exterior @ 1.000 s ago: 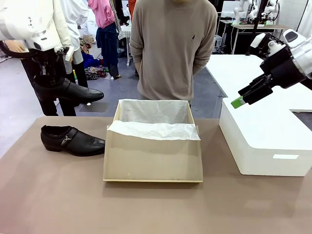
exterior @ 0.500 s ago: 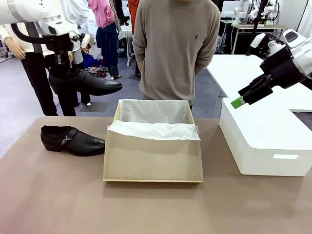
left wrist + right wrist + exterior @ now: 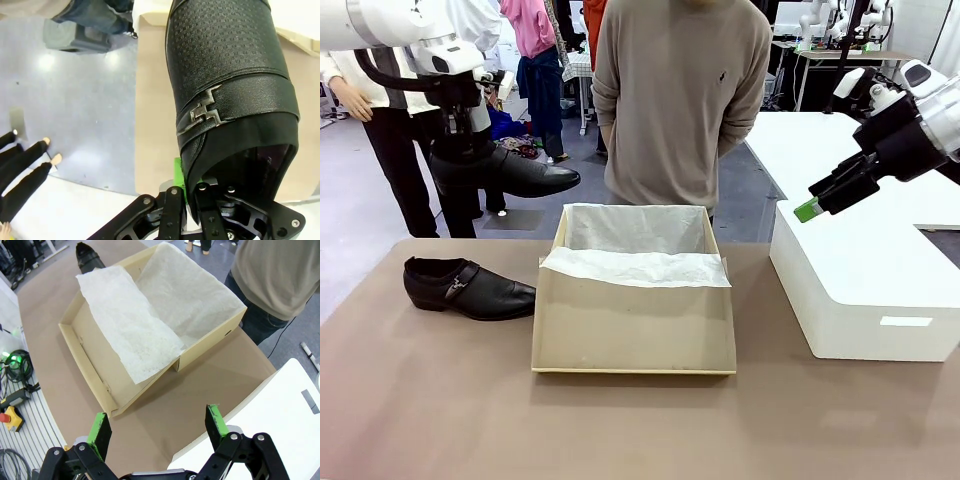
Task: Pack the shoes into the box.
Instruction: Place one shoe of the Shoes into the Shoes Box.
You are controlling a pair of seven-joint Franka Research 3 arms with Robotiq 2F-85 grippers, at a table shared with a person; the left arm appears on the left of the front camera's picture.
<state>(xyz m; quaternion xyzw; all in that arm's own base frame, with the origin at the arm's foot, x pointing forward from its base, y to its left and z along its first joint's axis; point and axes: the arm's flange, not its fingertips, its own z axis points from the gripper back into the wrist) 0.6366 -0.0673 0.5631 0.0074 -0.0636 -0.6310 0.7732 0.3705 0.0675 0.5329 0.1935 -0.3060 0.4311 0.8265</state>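
**Q:** What is your left tool (image 3: 460, 150) holding?

**A:** It's clamped on the heel of the held shoe (image 3: 505, 172), in the upper left of the front frame. The shoe hangs in the air, roughly level, with its toe pointing frame-right toward the box (image 3: 633, 325). From the front you can't see the fingertips, because the heel covers them.

**Q:** Does the wrist camera help?

**A:** Yes. You see a green pad outside the heel wall, and the other finger goes down into the shoe's opening. You also get the strap, the metal buckle and the stamped leather (none of which you can read from the front). The toe is cut off at the top edge.

**Q:** And the other shoe?

**A:** The second shoe (image 3: 468, 286) lies on the desk (image 3: 440, 400) at mid-left, just beside the box, with its toe toward it. In the right wrist view only a cropped piece of it shows at the top edge.

**Q:** What about the inside of the box?

**A:** From the front, the near wall hides the floor of the box. The right wrist view looks down into it, where tissue paper (image 3: 145, 315) lines the inside and one sheet drapes over a long side.

**Q:** And your right tool (image 3: 158, 426)?

**A:** Its jaws are wide apart and hold nothing. It hovers at upper right above the white box (image 3: 865, 290). The person (image 3: 680, 100) stands behind the box, head cropped and hands out of sight.
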